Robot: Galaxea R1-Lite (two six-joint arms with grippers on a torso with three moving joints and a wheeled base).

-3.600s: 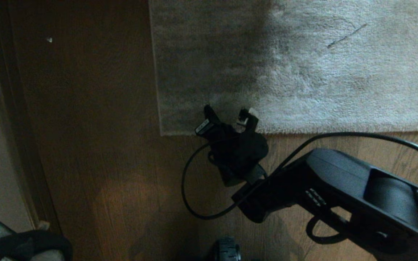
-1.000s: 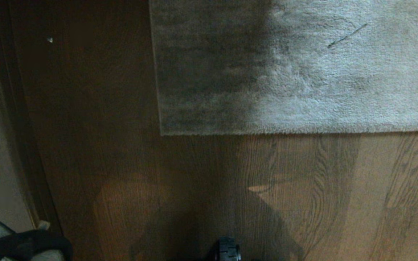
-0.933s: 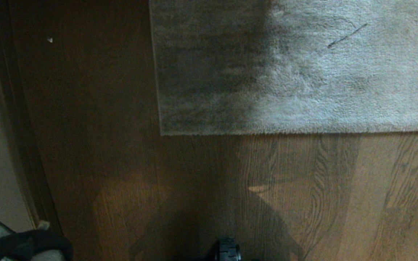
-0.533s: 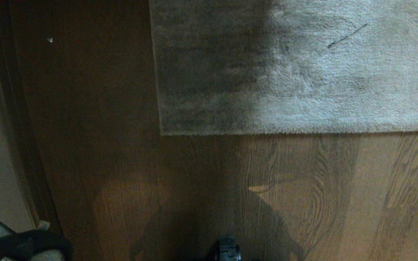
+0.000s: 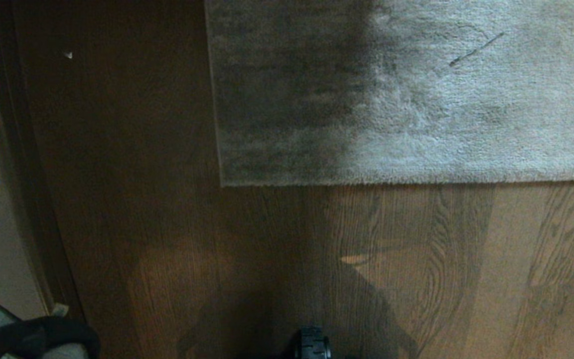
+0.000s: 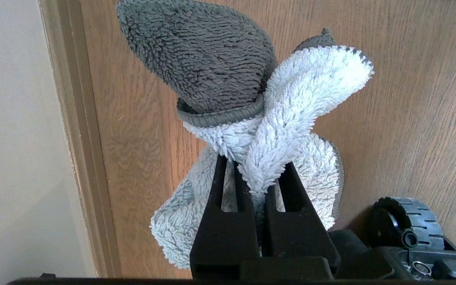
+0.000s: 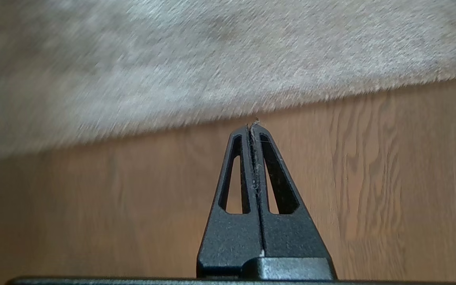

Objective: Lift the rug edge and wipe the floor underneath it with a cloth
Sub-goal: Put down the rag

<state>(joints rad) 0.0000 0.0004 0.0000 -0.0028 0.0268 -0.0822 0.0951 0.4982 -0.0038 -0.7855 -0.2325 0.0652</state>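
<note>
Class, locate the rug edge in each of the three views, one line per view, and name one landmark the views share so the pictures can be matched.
Head view: the rug edge runs level across the picture's middle, from the rug's corner to the right border.
Left wrist view: not in it; the cloth is there, pinched in the left gripper.
Right wrist view: the edge slants across, just beyond the shut right gripper.
Shared landmark: the floor, wood-grain planks in all three.
</note>
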